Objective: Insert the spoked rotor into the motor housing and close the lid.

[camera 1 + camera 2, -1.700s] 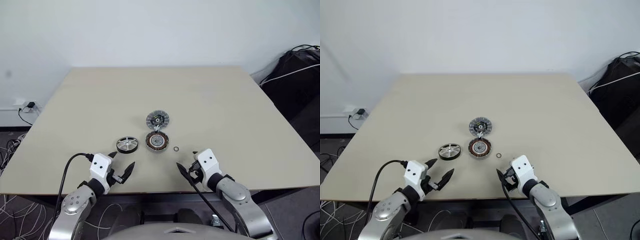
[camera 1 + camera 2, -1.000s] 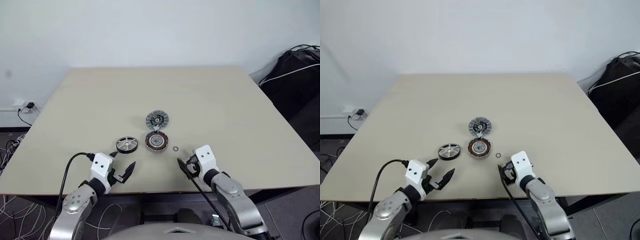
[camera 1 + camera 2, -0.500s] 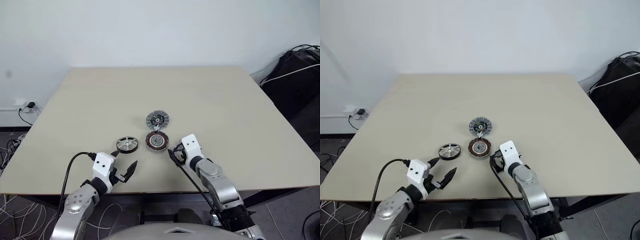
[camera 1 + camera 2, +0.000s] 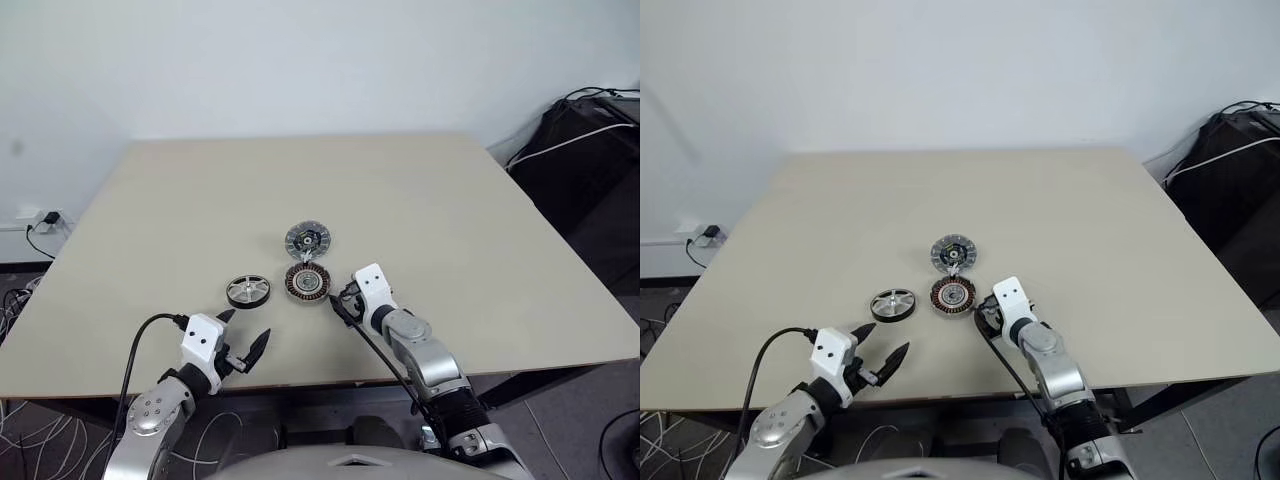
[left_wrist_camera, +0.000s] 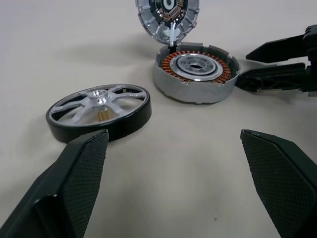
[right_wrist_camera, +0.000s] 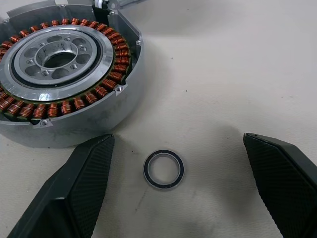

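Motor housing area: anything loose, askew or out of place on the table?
One stray part: a small dark ring lies loose on the table beside the motor housing, between the right gripper fingers. Nothing looks spilled or damaged.

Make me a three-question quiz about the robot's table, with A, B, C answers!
1. Where does the small ring lie?
A. On the table between the right gripper's fingers
B. Inside the motor housing
C. On top of the spoked rotor

2. What colour are the wire windings inside the motor housing?
A. Blue
B. Copper
C. Green

3. How is the left gripper?
A. Shut on the spoked rotor
B. Shut on the lid
C. Open and holding nothing

Answers: 1 A, the right wrist view shows the ring flat on the table in the gap between the two fingers, beside the housing. 2 B, the coils circling the pale centre are copper-coloured. 3 C, its fingers stand wide apart, with the spoked rotor lying on the table ahead of them.
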Controlling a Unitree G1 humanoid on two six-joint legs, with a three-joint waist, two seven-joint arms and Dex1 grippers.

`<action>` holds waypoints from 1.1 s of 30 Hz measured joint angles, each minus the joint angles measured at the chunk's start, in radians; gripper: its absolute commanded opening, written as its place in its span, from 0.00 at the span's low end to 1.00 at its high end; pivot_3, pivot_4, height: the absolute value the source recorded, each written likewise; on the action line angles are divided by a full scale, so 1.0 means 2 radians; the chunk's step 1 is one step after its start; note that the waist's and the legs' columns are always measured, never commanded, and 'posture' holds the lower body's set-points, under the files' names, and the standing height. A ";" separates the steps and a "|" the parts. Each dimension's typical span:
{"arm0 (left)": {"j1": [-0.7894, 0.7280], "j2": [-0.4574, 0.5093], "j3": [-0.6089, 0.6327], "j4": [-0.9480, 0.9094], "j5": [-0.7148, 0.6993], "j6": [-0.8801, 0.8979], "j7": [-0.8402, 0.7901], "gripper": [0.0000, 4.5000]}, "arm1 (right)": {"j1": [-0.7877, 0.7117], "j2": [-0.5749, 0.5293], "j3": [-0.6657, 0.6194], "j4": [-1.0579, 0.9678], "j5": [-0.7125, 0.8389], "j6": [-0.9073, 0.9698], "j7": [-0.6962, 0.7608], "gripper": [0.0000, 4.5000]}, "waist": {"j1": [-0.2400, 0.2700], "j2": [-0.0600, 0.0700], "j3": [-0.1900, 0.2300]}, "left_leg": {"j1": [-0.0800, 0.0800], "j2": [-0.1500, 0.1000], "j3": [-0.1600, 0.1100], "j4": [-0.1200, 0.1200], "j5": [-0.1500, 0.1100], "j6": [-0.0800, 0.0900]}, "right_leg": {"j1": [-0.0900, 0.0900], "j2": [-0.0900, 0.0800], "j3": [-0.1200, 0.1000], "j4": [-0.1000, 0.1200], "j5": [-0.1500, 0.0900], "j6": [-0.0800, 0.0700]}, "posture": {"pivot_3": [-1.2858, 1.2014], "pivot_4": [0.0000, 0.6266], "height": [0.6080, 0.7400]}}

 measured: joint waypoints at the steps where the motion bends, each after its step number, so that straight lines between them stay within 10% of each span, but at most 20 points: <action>1: -0.002 0.000 0.000 0.000 0.000 0.001 0.000 1.00 | 0.000 0.001 0.000 0.003 0.001 -0.001 0.002 0.87 | 0.000 0.000 0.000 | 0.000 0.000 0.000 0.000 0.000 0.000 | 0.000 0.000 0.000 0.000 0.000 0.000 | 0.52 0.00 1.00; 11: -0.005 0.000 -0.001 -0.001 0.000 0.007 0.004 1.00 | 0.018 0.002 0.006 -0.008 0.001 -0.004 0.014 0.16 | 0.003 0.001 -0.003 | 0.000 0.000 0.000 0.000 0.000 0.000 | 0.001 -0.001 0.000 -0.001 0.000 0.000 | 0.52 0.00 1.00; 33: -0.007 0.000 -0.002 -0.003 0.000 0.006 0.002 1.00 | -0.006 -0.006 0.017 -0.136 0.005 0.060 0.020 0.15 | 0.006 0.002 -0.001 | -0.002 0.000 0.000 -0.001 0.000 0.000 | -0.002 -0.001 0.000 -0.002 0.000 0.000 | 0.52 0.00 1.00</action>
